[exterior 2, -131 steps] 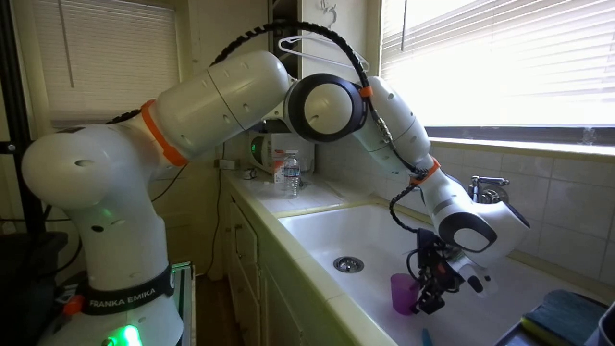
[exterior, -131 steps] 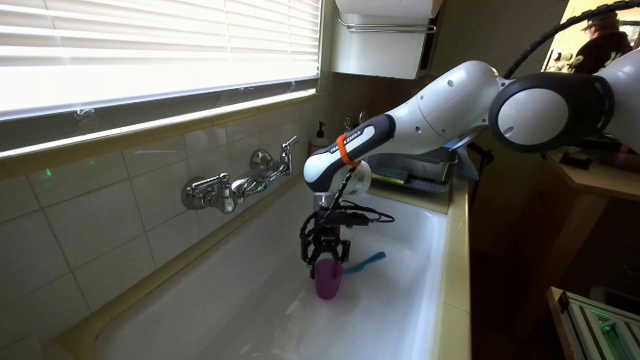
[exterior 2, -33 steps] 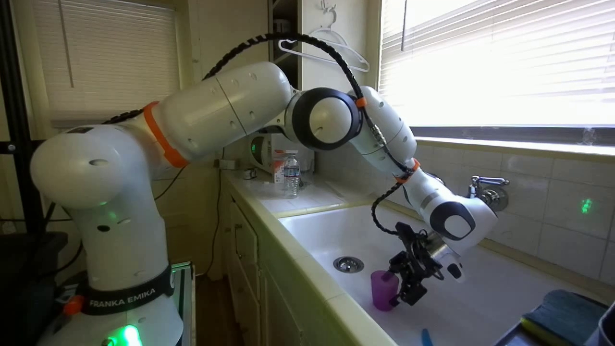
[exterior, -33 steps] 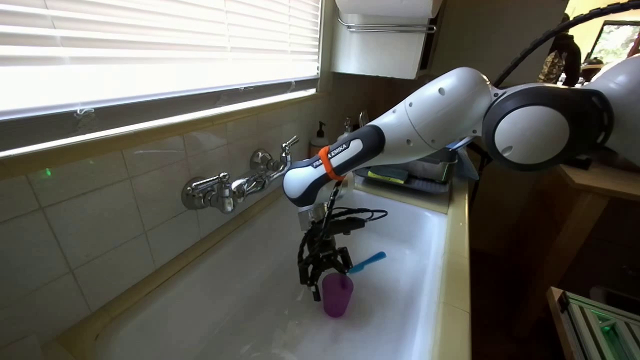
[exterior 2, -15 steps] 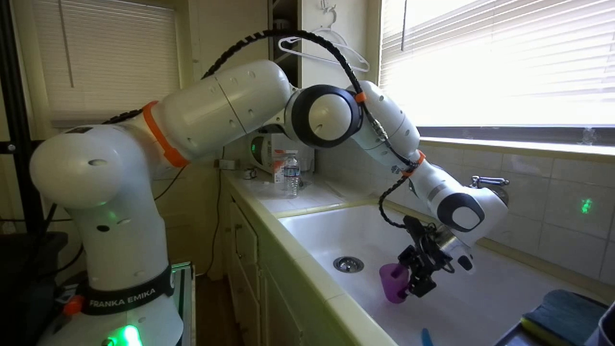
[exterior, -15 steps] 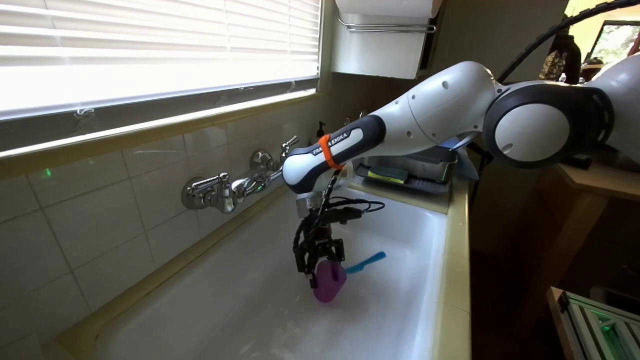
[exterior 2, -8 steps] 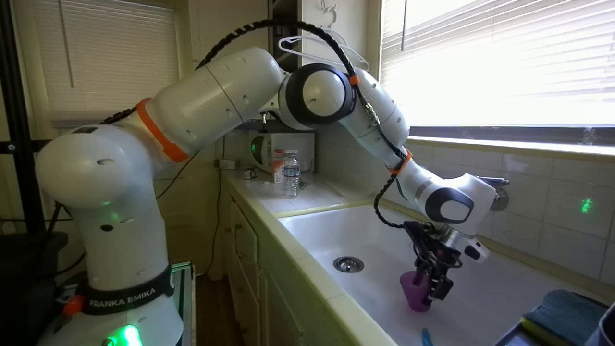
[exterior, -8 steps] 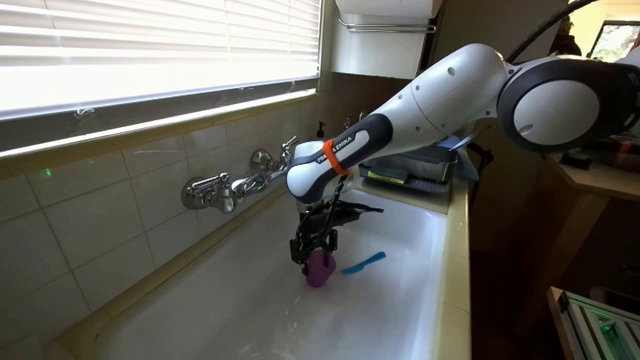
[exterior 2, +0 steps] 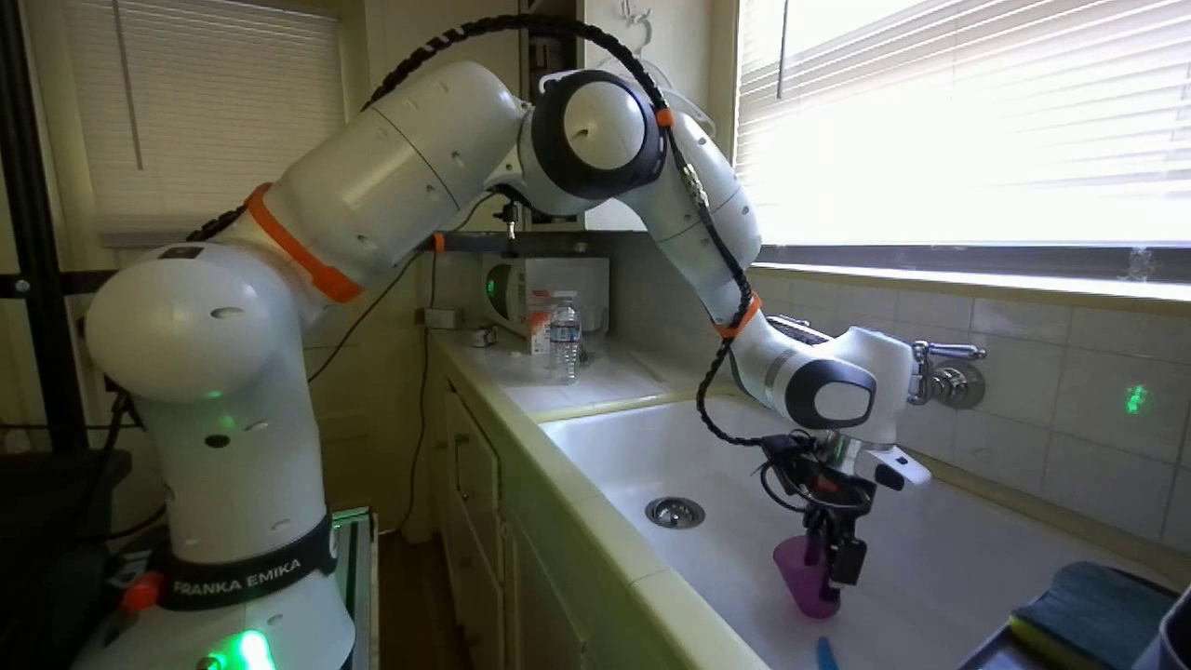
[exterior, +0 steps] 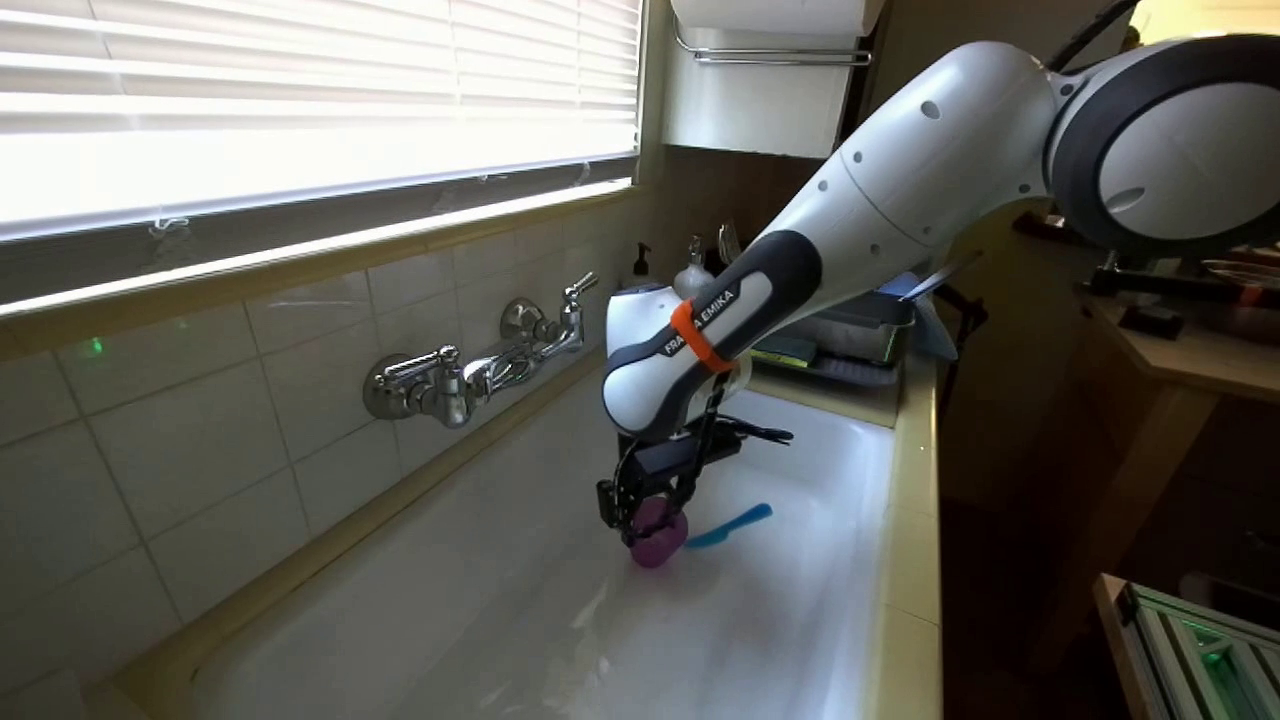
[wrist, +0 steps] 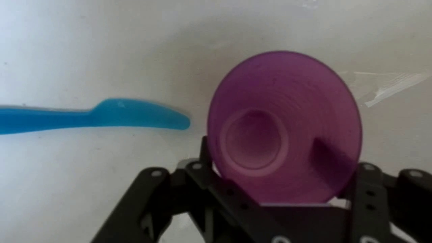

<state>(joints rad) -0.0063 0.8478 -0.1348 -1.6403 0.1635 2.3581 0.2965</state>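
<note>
The arm point(exterior 2: 595, 130) arches up from its base point(exterior 2: 237, 614) and slopes down to a bent wrist point(exterior 2: 833, 391). Below it, the gripper point(wrist: 280, 165) points downward, its fingers point(wrist: 369, 199) clamped with a gap between them.

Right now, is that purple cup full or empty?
It looks empty: in the wrist view, the purple cup shows its round base, with no object inside. A little clear water can't be ruled out.

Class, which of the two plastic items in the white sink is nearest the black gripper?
The translucent purple plastic cup: it is between the fingers of the black gripper; the blue plastic knife lies apart in the white sink.
</note>
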